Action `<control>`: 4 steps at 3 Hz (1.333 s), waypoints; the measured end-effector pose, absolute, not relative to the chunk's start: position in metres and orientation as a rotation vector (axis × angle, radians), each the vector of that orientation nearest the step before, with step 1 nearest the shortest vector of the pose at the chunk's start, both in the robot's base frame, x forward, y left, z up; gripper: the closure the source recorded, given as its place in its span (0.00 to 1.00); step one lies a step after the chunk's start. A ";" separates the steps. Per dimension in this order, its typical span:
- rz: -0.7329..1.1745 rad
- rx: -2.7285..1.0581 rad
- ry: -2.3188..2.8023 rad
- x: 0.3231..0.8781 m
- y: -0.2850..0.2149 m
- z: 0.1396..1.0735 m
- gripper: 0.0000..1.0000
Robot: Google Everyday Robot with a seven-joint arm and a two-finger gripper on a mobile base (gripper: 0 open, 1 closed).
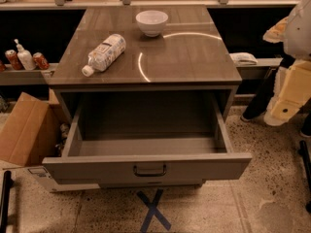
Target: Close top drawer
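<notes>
The top drawer point(146, 147) of the grey-brown cabinet stands pulled far out toward me, and its inside is empty. Its flat front panel point(97, 169) faces me low in the view, with a small dark handle point(149, 170) at its centre. The lower drawers are hidden behind the panel. My white and cream arm point(294, 81) hangs at the right edge. Its gripper point(278, 114) is raised beside the cabinet's right side, well apart from the drawer front and its handle.
A plastic bottle point(103, 53) lies on the cabinet top point(194, 57), with a white bowl point(151, 22) behind it. A cardboard box point(24, 130) stands against the drawer's left side. Cans and a small bottle point(24, 58) sit on a left ledge. A blue tape X point(153, 210) marks the floor in front.
</notes>
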State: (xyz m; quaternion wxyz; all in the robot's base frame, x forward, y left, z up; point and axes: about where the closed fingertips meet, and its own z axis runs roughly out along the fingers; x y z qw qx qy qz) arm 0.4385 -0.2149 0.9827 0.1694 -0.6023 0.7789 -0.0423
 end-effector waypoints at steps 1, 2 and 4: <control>-0.120 -1.713 2.213 0.438 -0.215 0.983 0.00; -0.106 -1.729 2.194 0.437 -0.211 0.983 0.00; 0.220 -1.933 2.006 0.400 -0.172 0.893 0.00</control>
